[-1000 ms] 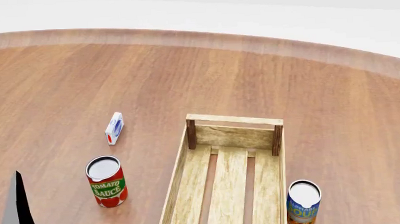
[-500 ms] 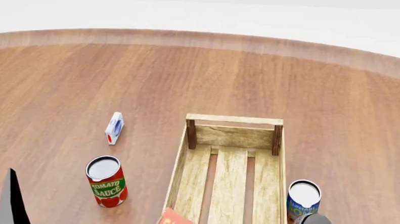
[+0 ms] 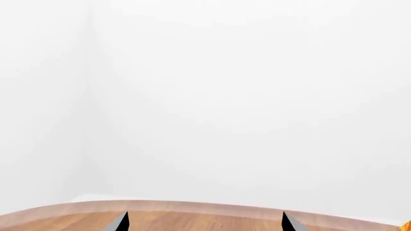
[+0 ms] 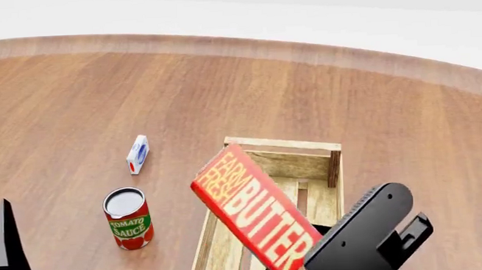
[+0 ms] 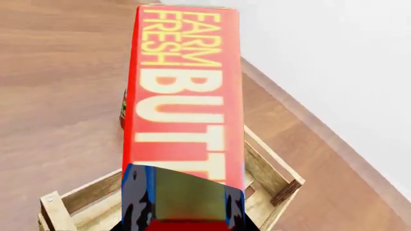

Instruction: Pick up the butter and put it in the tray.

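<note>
The butter (image 4: 253,218), a flat red carton with yellow and white lettering, hangs tilted above the near left part of the tray (image 4: 282,145). My right gripper (image 4: 310,261) is shut on the carton's lower end, and its black arm rises from the lower right. In the right wrist view the butter (image 5: 186,96) fills the middle, clamped by the right gripper (image 5: 183,216), with the tray (image 5: 273,175) beneath it. My left gripper (image 3: 204,224) is open and holds nothing. It shows as one dark finger (image 4: 4,252) at the head view's lower left, well away from the tray.
A tomato sauce can (image 4: 128,218) stands left of the tray. A small white-blue carton (image 4: 137,154) lies farther back on the wooden table (image 4: 370,105). The table's curved far edge (image 4: 220,45) meets a white wall. A sliver of a can (image 5: 122,109) shows behind the butter.
The butter and my right arm have risen from the bottom edge and now sit over the tray, covering the blue can at its right. The left finger has risen slightly.
</note>
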Robot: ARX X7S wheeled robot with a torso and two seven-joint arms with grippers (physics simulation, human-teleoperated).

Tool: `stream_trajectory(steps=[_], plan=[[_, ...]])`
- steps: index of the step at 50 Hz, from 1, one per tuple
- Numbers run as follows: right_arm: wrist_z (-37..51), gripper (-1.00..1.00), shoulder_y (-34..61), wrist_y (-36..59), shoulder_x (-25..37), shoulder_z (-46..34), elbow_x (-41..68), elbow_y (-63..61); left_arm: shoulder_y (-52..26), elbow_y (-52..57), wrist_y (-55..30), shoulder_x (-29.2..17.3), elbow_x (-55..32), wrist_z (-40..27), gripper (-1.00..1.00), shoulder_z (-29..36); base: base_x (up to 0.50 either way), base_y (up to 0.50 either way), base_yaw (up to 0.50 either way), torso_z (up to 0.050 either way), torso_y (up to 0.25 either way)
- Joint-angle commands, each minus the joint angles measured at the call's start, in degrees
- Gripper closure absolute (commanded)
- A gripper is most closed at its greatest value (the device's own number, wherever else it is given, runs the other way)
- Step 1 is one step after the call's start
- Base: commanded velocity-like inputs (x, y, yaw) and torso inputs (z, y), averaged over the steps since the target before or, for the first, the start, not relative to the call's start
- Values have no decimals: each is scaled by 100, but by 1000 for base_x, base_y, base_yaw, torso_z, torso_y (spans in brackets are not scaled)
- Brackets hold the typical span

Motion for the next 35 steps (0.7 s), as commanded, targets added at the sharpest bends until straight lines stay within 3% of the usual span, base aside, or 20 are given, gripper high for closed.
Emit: stream_trajectory(steps=[1,17,35], plan=[[621,100,599,124,-1046,330,-58,587,-3,13,-3,-43,-61,-39,-100,-58,0,0,0,0,0],[1316,100,1411,-111,-2447,223,-661,2408,21,-6,65,-70,-120,-53,-100,-70,0,0,0,1,1],[1715,100,2238,-391,-3418,199,-1064,3832,4,-10,81,-89,-115,-87,-100,-5,0,0,0,0,2]])
